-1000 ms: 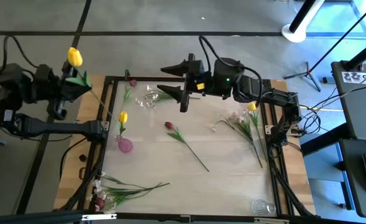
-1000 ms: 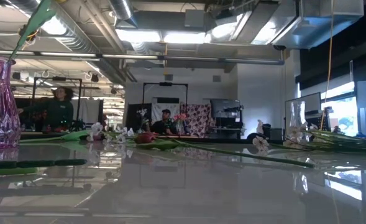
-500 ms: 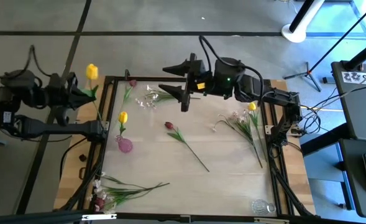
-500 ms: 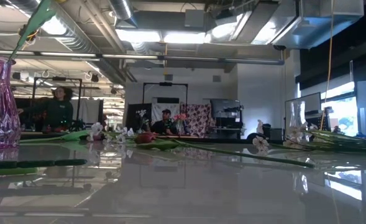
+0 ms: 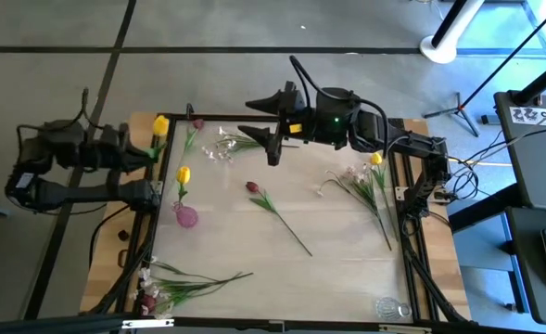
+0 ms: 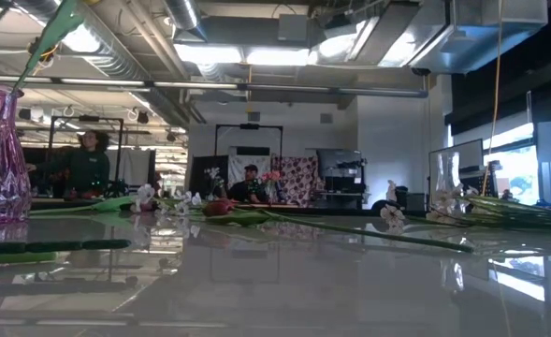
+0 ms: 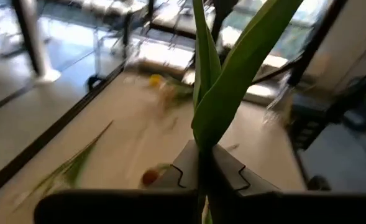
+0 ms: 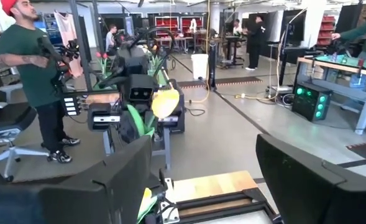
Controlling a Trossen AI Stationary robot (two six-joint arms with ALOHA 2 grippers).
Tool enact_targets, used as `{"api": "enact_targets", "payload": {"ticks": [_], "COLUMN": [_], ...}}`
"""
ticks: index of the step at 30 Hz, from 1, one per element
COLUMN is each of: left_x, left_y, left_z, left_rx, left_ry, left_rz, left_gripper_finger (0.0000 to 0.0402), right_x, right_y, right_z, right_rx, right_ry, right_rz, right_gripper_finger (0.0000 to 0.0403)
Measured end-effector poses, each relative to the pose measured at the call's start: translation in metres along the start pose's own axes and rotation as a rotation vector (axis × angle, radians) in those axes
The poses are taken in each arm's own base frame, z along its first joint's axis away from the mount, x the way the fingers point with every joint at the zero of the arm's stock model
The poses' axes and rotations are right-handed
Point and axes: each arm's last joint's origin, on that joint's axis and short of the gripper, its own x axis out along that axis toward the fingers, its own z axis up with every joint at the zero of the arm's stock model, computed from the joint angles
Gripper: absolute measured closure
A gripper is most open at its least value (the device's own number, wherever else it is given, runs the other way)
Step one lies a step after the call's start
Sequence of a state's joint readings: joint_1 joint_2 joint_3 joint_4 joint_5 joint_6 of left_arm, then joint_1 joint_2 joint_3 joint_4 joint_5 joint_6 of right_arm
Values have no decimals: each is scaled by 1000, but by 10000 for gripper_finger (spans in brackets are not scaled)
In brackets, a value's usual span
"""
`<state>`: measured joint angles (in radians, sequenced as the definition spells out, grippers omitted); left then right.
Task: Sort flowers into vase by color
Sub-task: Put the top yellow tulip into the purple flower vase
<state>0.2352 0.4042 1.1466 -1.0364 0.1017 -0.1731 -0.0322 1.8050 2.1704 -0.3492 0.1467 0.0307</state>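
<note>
Two grippers face you: your left gripper (image 5: 135, 154) is clamped on a yellow tulip (image 5: 160, 126) at the surface's (image 5: 347, 260) left edge, above the pink vase (image 5: 186, 217); your right gripper (image 5: 271, 125) hovers wide apart near the far edge.

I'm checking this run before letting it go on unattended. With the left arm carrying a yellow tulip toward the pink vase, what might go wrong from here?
The left gripper holds the yellow tulip partway up its stem, so the long stem may swing and miss the narrow neck of the pink vase. Another tulip already stands in that vase; a bump might tip it. The open right gripper hovers over the white sprays, apart.
</note>
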Motion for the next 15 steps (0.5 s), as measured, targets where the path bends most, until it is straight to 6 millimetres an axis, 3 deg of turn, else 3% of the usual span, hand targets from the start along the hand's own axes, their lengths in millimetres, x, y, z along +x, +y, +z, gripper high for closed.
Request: {"api": "enact_targets", "payload": {"ticks": [5, 9, 15], "left_x": [13, 12, -2], "left_y": [-1, 1, 3], "left_z": [-2, -17, -36], "left_rx": [28, 38, 83], "left_ry": [-123, -134, -314], "left_rz": [-116, -136, -176], "left_gripper_finger": [399, 400, 400], "right_x": [0, 0, 0], "right_y": [0, 0, -1], "right_z": [-1, -4, -7], "right_rx": [37, 63, 89], "right_ry": [7, 41, 74], "right_rz": [-2, -5, -10], "right_gripper_finger": [117, 117, 117]}}
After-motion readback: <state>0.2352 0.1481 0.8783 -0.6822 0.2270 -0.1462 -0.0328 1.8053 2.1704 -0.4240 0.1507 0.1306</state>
